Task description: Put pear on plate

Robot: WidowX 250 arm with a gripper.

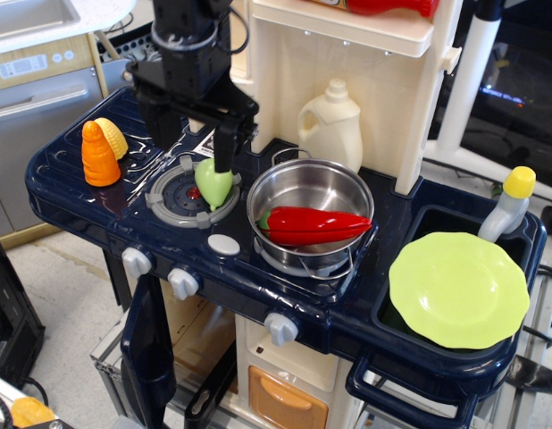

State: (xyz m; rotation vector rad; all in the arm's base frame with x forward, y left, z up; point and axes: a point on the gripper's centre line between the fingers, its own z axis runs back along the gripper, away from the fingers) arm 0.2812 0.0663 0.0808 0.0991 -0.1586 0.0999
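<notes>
At the far left of the toy stove (79,192) stood a carrot (102,150), upright, orange, with the yellow corn behind it, well clear of everything else. Next came my gripper (188,147), black, hanging over the left burner (182,192) with its fingers spread wide. One finger (156,121) pointed down on the corn side; the other (226,147) came down just at the top of the pear (213,183), though I could not tell whether it touched. Nothing sat between the fingers. The pear lay on the right part of that burner, light green, its narrow end pointing toward the front edge. Below it on the front of the stove sat a small grey button (223,244) and a row of knobs (182,283). Just right of the pear stood the pot (309,192), steel, on the second burner, with a red chili (316,225) lying across it. Behind the pot, against the cream back wall, stood a cream jug (330,123). Farther right, well apart from the pear, the plate (458,288) rested over the sink (428,225), lime green and bare. Behind it stood a bottle (507,204) with a yellow cap.
</notes>
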